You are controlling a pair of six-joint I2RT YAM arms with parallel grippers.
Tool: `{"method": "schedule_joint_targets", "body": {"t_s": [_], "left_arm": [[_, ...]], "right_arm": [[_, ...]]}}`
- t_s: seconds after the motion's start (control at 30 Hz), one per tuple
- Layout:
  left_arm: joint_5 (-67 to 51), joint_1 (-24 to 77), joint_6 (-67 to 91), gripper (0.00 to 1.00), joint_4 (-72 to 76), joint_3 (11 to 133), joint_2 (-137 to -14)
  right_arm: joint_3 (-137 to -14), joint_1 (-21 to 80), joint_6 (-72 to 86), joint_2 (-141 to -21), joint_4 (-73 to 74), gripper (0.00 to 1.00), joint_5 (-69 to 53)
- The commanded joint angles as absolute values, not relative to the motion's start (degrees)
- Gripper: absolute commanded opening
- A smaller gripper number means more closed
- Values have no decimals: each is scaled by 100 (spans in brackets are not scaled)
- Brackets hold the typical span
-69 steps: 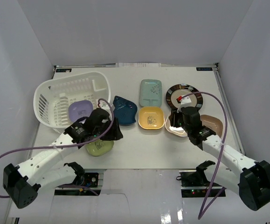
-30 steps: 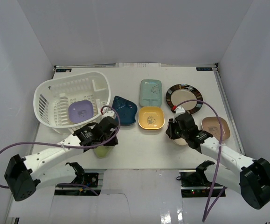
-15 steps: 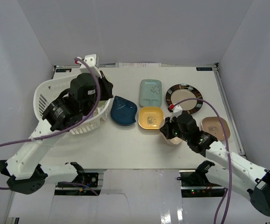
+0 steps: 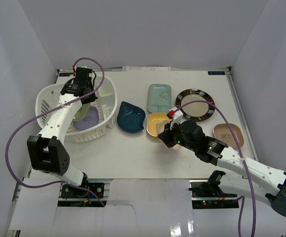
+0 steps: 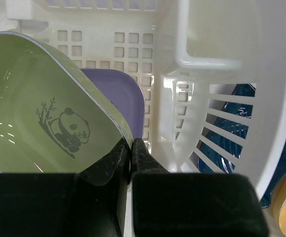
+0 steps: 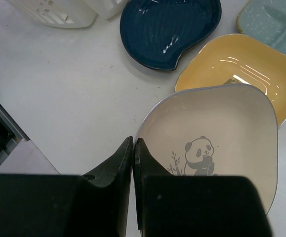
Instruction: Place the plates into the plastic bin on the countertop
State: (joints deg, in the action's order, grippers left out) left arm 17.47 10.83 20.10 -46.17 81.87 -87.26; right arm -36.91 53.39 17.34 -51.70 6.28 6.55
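Green plate, printed with a panda, is pinched by its edge between the closed fingers of the left gripper. It is tilted within the walls of the plastic bin, with a purple plate just behind it on the bin floor. The bin sits at ten o'clock on the countertop. The right gripper is clamped tight on the rim of a cream panda plate, which overlaps the near edge of the yellow plate near the table's centre. A dark blue leaf dish lies at eleven o'clock from the cream plate and a pale teal dish at twelve o'clock. A black-rimmed round plate and a brown plate rest toward three o'clock on the countertop.
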Motion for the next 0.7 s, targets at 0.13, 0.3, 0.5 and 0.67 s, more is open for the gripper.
{"method": "schedule_joint_targets", "body": {"t_s": [0.13, 0.3, 0.5, 0.67], "left_arm": [[1021, 914, 2030, 0, -4272, 8025, -9088], [966, 914, 1986, 0, -4342, 7648, -8930], [1108, 914, 2048, 66, -4289, 7584, -8684], [537, 914, 2162, 89, -4114, 8006, -7815]], "right_arm": [[-4482, 5905, 1415, -5598, 115, 8, 1019], [-5034, 6152, 1187, -6142, -43, 8, 1072], [-5851, 6521, 967, -6890, -299, 8, 1142], [-6564, 6732, 660, -7575, -334, 8, 1213]]}}
